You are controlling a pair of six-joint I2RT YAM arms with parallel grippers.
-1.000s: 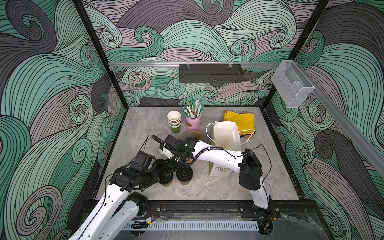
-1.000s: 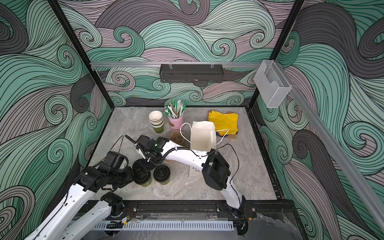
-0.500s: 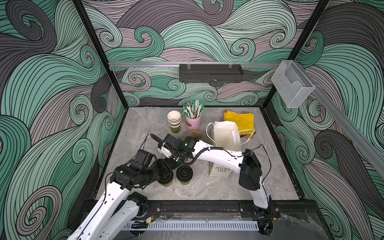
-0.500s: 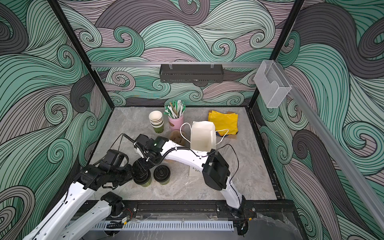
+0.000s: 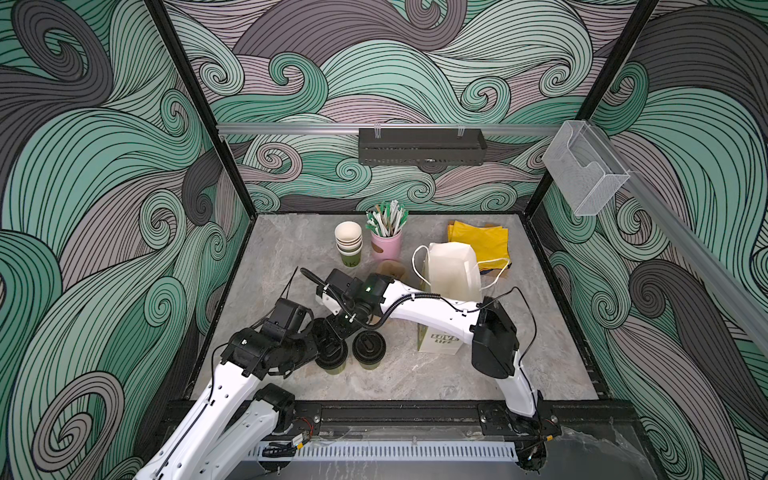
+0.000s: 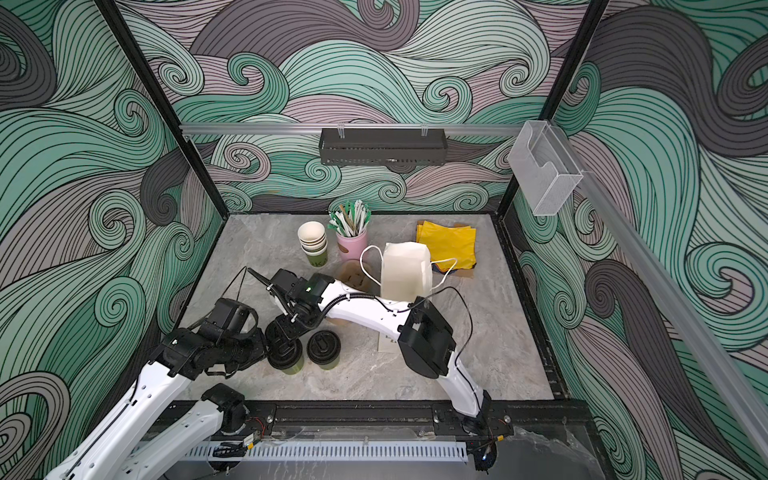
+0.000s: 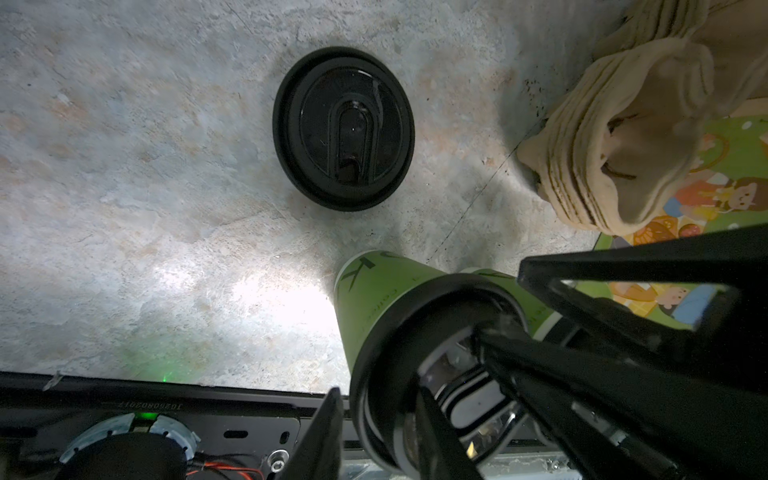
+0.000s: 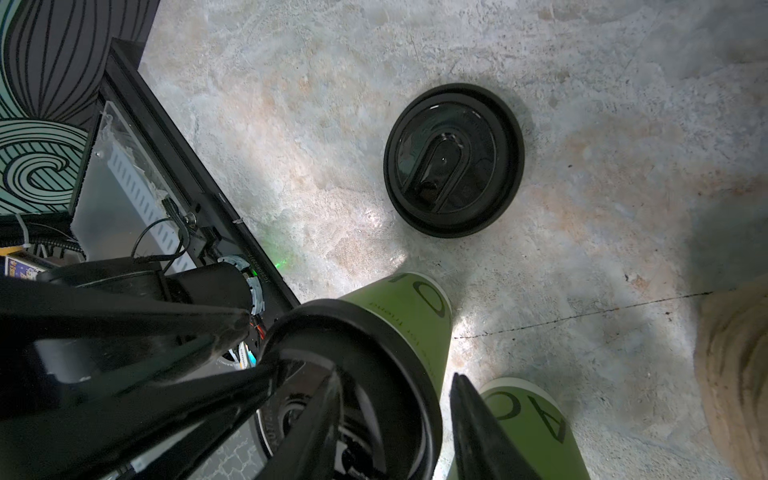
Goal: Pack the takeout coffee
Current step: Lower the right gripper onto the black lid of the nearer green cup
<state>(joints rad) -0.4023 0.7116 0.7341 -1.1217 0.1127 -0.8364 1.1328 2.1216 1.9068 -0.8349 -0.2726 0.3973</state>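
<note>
Left gripper (image 7: 428, 332) flanks olive-green, black-lidded paper cup (image 5: 332, 356), lower centre of a top view; clamping unconfirmed. Right gripper (image 8: 395, 376) part-open astride rim, empty. Advise gentle clamp, even press

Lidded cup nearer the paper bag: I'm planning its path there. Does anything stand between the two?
Nothing stands on the table between the lidded cup and the paper bag, but the right arm's white forearm reaches across in front of the bag, raised above the table.
</note>
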